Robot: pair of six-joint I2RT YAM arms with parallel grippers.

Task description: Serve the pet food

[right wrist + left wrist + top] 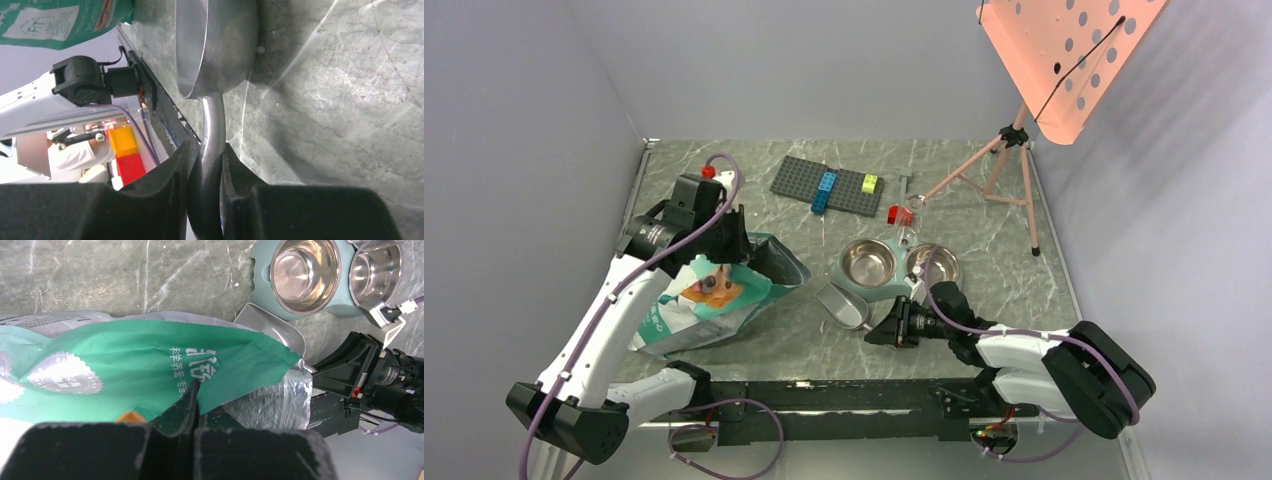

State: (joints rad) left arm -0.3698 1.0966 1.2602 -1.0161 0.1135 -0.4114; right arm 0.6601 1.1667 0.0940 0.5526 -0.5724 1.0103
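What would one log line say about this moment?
left gripper: shut on pouch edge | right gripper: shut on scoop handle | scoop: empty | bowls: empty

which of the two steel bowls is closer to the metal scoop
The bowl nearer the pouch, left in the top view; the scoop lies just in front of it, while the other bowl sits farther right.

Robot lab booth, grey walls (824,60), pink tripod (1012,160)

Plain grey walls (824,60), green marbled tabletop (1014,290), pink perforated stand (1049,100) far right.
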